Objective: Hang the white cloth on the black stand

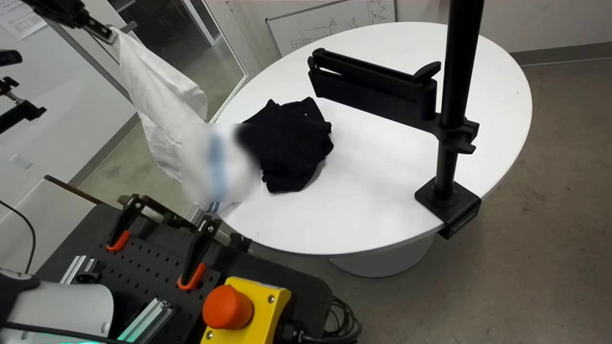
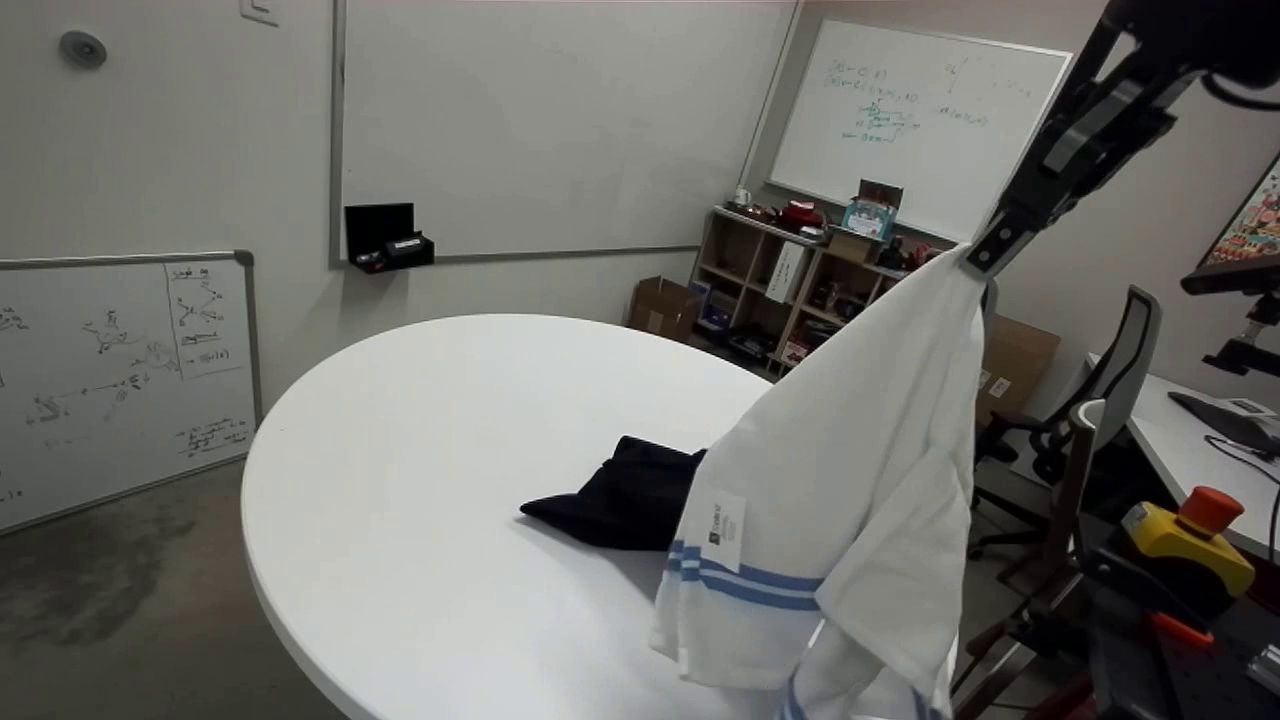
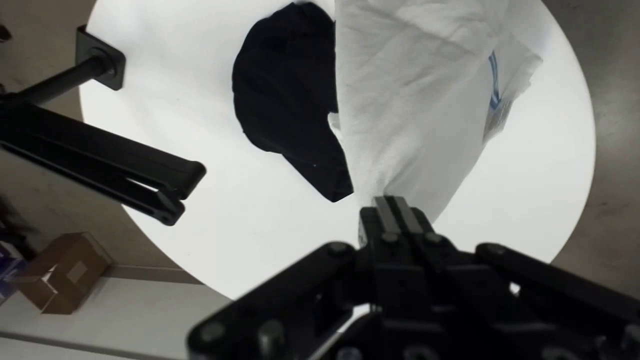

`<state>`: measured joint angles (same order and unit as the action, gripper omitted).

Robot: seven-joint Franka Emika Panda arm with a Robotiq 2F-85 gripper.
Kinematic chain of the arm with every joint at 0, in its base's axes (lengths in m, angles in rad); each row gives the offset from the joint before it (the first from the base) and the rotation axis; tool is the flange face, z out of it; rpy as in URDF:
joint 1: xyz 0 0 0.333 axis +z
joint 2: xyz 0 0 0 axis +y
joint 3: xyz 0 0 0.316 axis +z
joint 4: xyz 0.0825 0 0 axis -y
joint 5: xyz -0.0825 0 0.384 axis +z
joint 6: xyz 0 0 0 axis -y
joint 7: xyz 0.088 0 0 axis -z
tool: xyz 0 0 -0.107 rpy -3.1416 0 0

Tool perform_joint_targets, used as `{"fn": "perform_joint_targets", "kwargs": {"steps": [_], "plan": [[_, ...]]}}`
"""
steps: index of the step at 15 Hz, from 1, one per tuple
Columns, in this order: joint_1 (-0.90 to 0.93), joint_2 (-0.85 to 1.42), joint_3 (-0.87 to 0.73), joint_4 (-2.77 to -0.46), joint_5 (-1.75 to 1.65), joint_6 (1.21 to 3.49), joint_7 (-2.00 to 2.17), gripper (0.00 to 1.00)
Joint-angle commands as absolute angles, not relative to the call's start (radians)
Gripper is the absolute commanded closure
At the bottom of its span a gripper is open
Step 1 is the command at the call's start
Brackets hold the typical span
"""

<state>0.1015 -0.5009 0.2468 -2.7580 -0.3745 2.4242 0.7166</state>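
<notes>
My gripper (image 1: 109, 36) is shut on one corner of the white cloth (image 1: 160, 88). It also shows in an exterior view (image 2: 988, 252) and in the wrist view (image 3: 395, 202). The cloth hangs below the fingertips with blue stripes near its lower end; it also shows in an exterior view (image 2: 850, 450) and in the wrist view (image 3: 410, 85). The black stand (image 1: 461, 62) is clamped at the table edge, with a folded horizontal arm (image 1: 373, 86). In the wrist view the stand's arm (image 3: 100, 150) lies left of the gripper, apart from the cloth. The gripped corner is hidden between the fingers.
A crumpled black cloth (image 1: 294, 143) lies on the round white table (image 1: 373, 205), beside the hanging white cloth. A yellow box with an orange button (image 1: 248, 306) and clamps (image 1: 196, 253) sit on the black robot base. A monitor (image 2: 1240, 230) stands to the right of the gripper in an exterior view.
</notes>
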Motion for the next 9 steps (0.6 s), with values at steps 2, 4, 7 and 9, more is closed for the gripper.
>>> {"fn": "perform_joint_targets", "kwargs": {"steps": [2,4,7,9], "plan": [[0.007,-0.643,0.314,-2.754,-0.395,2.238,0.765,1.0],[-0.019,-0.682,0.327,-2.753,-0.407,2.162,0.779,1.0],[-0.038,-0.736,0.332,-2.751,-0.42,2.061,0.798,1.0],[-0.05,-0.774,0.327,-2.751,-0.428,2.003,0.812,1.0]]}}
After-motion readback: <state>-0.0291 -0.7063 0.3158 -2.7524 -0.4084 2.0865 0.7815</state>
